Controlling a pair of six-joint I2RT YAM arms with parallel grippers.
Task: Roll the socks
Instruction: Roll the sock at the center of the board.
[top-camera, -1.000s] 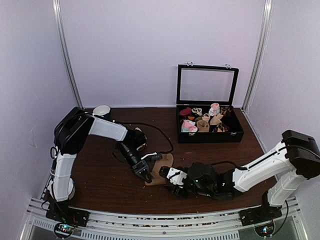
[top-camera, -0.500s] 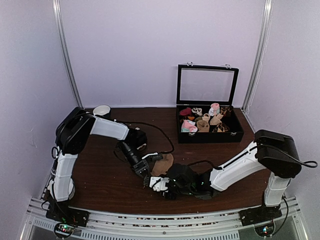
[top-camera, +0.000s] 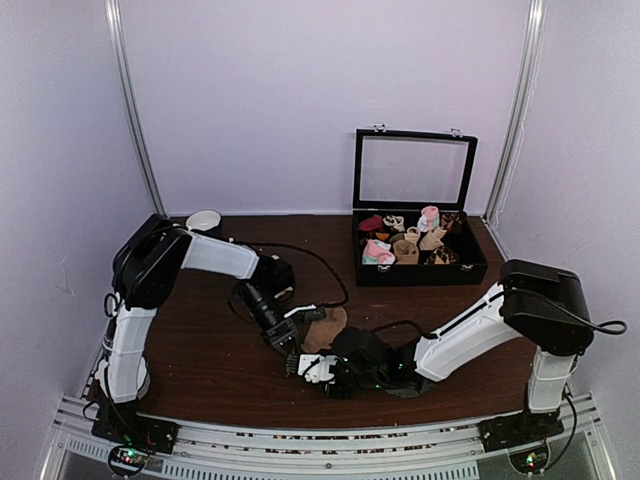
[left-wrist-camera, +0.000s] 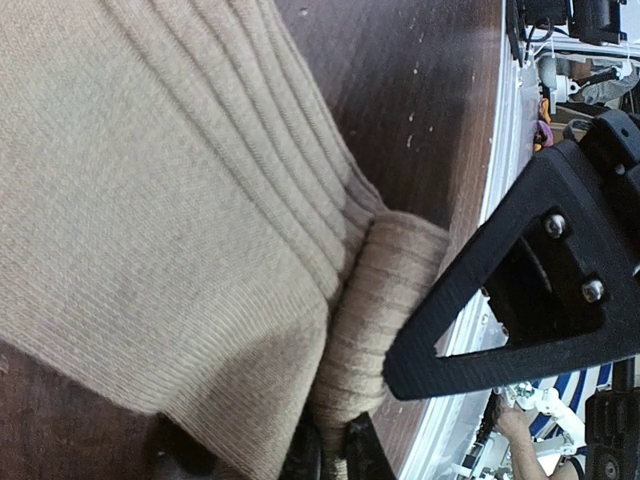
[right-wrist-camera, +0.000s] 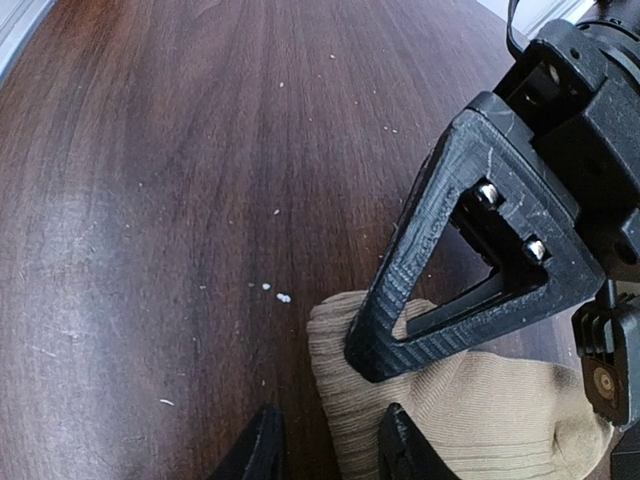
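Observation:
The tan socks (top-camera: 325, 325) lie on the dark table a little in front of centre. My left gripper (top-camera: 287, 345) is shut on a bunched fold of their ribbed cuff. In the left wrist view the socks (left-wrist-camera: 150, 200) fill the left side and the cuff fold (left-wrist-camera: 385, 300) runs down into the left gripper (left-wrist-camera: 325, 455). My right gripper (top-camera: 305, 367) is low at the socks' near end. In the right wrist view the right gripper (right-wrist-camera: 330, 445) stands partly open astride the cuff edge of the socks (right-wrist-camera: 480, 420), with table showing beside one finger.
A black box (top-camera: 420, 272) with its glass lid raised stands at the back right and holds several rolled socks. A white cup (top-camera: 204, 221) sits at the back left. A black cable (top-camera: 325, 270) loops over the table behind the socks. The metal rail (top-camera: 330, 450) runs along the near edge.
My right arm has swung left across the table to the socks' near end, and its jaws have narrowed. The left gripper has kept its hold on the cuff, almost still.

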